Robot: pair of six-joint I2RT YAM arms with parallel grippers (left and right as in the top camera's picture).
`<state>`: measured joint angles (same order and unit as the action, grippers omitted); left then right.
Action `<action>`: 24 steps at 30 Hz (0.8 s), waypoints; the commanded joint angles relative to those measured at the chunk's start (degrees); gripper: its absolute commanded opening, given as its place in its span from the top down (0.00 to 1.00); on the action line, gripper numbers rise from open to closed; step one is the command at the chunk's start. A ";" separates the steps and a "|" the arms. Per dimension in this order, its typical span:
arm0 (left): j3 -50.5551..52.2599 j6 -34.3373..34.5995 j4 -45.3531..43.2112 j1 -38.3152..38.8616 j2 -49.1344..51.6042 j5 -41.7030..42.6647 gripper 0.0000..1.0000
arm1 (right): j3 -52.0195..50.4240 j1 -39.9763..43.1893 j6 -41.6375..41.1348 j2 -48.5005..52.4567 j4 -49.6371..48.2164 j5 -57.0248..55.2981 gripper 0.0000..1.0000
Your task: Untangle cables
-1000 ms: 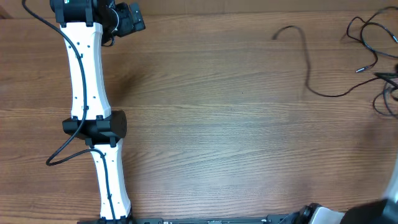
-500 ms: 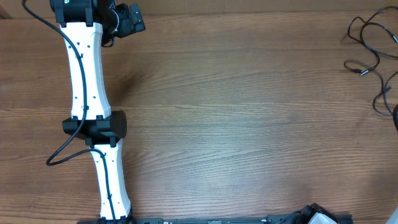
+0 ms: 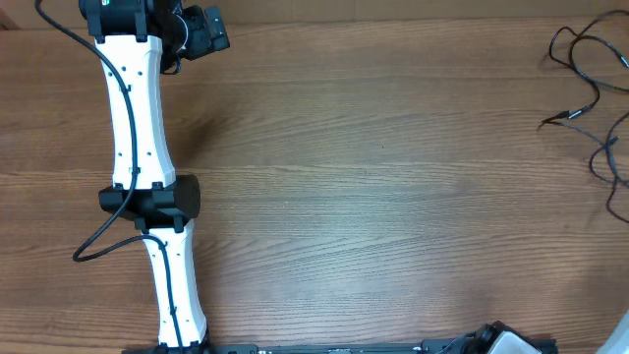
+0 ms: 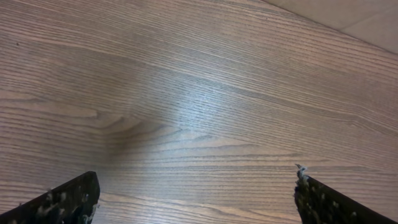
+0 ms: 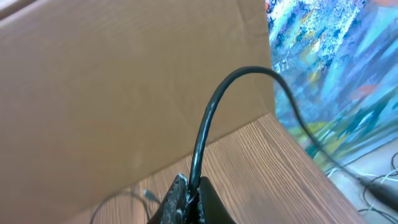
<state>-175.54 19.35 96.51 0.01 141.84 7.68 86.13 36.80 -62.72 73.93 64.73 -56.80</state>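
Dragged off the mid worktop (image 3: 393,197), the cables (image 3: 580,111) now bunch at its right edge; our right hand (image 5: 188,198) pinches one, our left hand (image 4: 194,183) gapes wide.

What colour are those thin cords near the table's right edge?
Black; the cords show best in the overhead view.

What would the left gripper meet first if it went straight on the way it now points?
Most likely the wooden table: the left gripper, jaws wide open, faces bare wood, with only a strip of cardboard besides at the top right of its wrist view.
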 commanded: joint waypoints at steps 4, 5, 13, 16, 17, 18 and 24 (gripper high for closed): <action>-1.22 0.35 0.15 0.55 -2.01 -0.61 0.00 | 0.31 5.22 -2.43 8.92 -7.23 -2.93 0.96; -1.22 0.35 0.15 0.61 -2.01 -0.63 0.00 | 0.31 6.58 -1.20 10.32 -8.96 -2.64 0.96; -1.22 0.35 0.15 0.66 -1.99 -0.63 0.00 | 0.28 16.94 0.96 19.34 -14.49 18.82 0.96; -1.22 0.35 0.15 0.66 -2.01 -0.63 0.00 | 0.20 18.21 3.23 22.60 -14.56 28.39 0.96; -1.22 0.35 0.15 0.66 -2.01 -0.63 0.00 | 0.17 18.18 3.21 23.50 -14.47 30.16 0.96; -1.22 0.35 0.15 0.66 -2.01 -0.63 0.00 | 0.13 18.18 3.17 24.55 -14.36 31.67 0.96; -1.22 0.35 0.15 0.66 -1.99 -0.63 0.00 | -0.15 16.81 2.95 29.81 -15.32 38.93 0.96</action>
<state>-175.54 19.33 96.51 0.01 141.84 7.68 86.11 54.50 -60.12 101.65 50.52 -25.17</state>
